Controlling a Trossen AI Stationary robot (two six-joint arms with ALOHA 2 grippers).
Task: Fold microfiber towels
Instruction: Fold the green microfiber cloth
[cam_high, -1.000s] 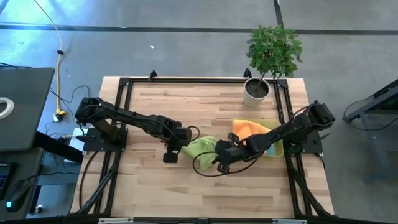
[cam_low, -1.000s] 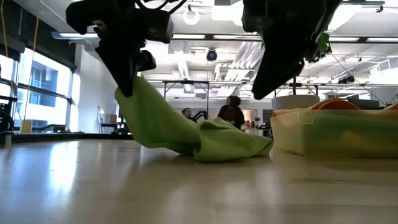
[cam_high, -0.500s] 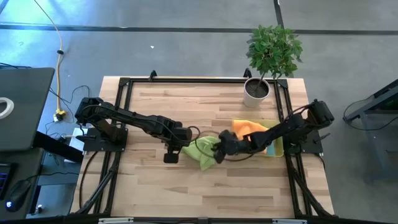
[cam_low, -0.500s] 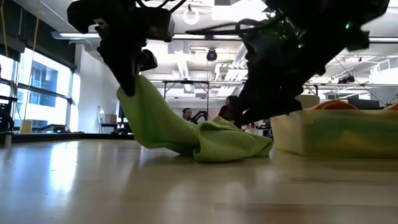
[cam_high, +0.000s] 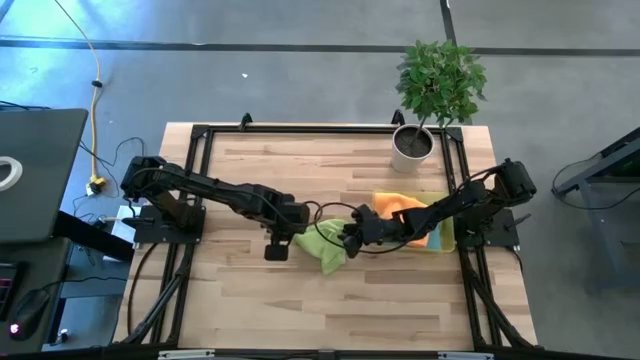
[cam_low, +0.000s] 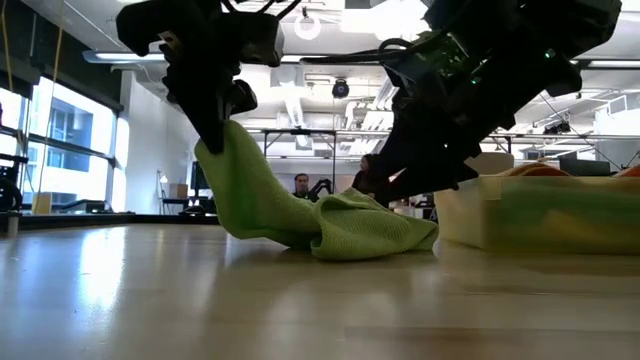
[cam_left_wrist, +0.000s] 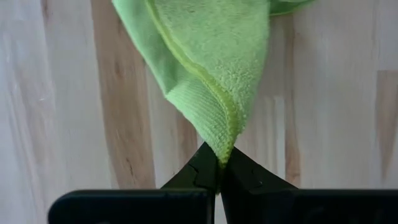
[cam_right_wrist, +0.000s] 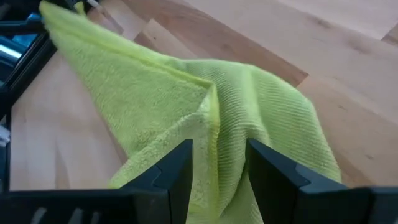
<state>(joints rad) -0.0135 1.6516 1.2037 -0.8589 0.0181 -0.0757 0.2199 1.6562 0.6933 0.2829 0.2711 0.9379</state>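
Observation:
A lime green microfiber towel (cam_high: 322, 243) lies bunched at the table's middle, with one corner raised. My left gripper (cam_left_wrist: 219, 168) is shut on that corner, above the table (cam_low: 212, 140). My right gripper (cam_right_wrist: 217, 162) is open and slants down from the table's right. It is low over the towel's heap (cam_low: 370, 185), with one finger on either side of a raised hemmed fold (cam_right_wrist: 214, 118). More towels, orange and yellow, lie in a clear tub (cam_high: 425, 222). My left gripper pinches the towel's hemmed corner (cam_left_wrist: 221, 146) between its two fingertips, coming from above and pointing steeply down. The cloth (cam_low: 250, 195) slants down from the fingers to the table, where the rest lies bunched (cam_low: 370, 230). My right gripper stands astride the fold; whether its fingers touch the cloth I cannot tell.
The clear tub (cam_low: 540, 215) stands at the table's right, close behind my right arm. A white pot with a green plant (cam_high: 412, 148) is at the far right corner. Bare wood stretches to the near side and the far left (cam_high: 250, 160).
My right gripper has come down and toward the table's far edge, from beside the towel onto its heap, and its wrist has rolled. The towel's raised corner stays where it was.

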